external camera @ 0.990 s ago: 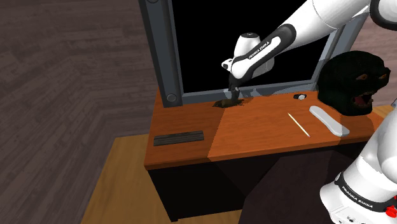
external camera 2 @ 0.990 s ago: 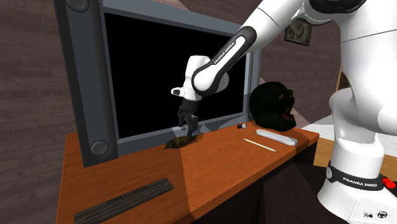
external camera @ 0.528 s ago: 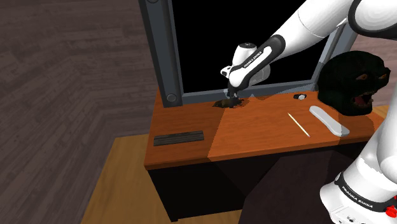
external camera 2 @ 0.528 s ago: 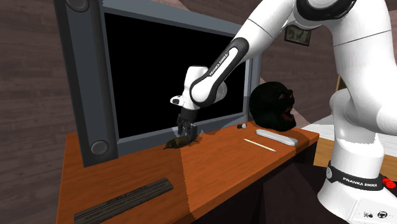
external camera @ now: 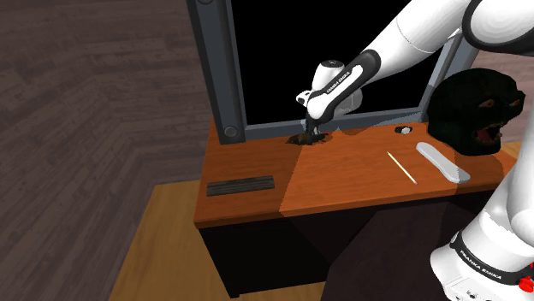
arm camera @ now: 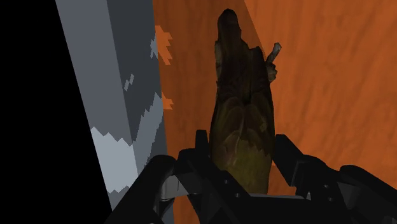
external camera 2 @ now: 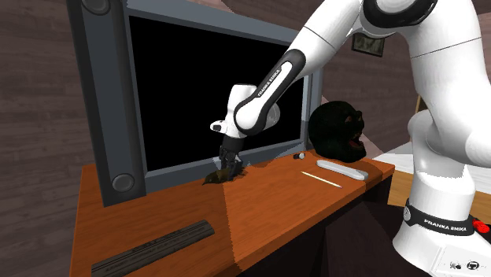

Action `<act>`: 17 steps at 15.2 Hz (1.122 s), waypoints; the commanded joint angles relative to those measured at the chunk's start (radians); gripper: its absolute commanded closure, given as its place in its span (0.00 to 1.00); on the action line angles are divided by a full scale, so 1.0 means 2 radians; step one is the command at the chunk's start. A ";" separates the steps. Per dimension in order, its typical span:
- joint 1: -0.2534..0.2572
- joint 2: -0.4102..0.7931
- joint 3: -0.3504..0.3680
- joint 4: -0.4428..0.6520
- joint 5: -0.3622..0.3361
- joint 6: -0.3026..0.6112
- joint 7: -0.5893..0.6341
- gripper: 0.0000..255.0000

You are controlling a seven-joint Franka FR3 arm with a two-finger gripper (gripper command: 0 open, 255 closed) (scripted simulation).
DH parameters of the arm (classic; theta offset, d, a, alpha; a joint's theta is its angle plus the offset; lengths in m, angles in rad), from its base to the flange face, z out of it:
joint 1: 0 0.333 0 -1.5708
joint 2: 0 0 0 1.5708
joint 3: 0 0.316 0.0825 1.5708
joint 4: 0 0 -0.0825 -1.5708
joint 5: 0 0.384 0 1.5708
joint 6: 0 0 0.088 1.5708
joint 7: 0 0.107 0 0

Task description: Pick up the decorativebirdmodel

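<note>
An orange-brown wooden bench (external camera: 342, 175) carries a grey-framed black screen (external camera: 218, 77), a black head-shaped mask (external camera: 475, 107), a white oblong remote (external camera: 442, 162), a thin pale stick (external camera: 401, 167) and a dark flat ribbed bar (external camera: 240, 185).

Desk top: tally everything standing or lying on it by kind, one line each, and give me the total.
Large black screen in a grey frame: 1
Olive-brown bird model: 1
Dark flat bar: 1
Black mask-like head: 1
White oblong piece: 1
Thin pale stick: 1
Small white round item: 1
Total: 7
</note>
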 commanded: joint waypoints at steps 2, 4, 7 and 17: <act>0.000 0.001 0.000 0.000 0.000 0.000 0.000 1.00; 0.000 0.000 0.000 -0.001 0.000 0.000 0.000 1.00; 0.003 -0.016 -0.004 0.001 -0.006 -0.017 0.004 1.00; 0.009 -0.064 -0.012 0.014 -0.025 -0.077 0.016 1.00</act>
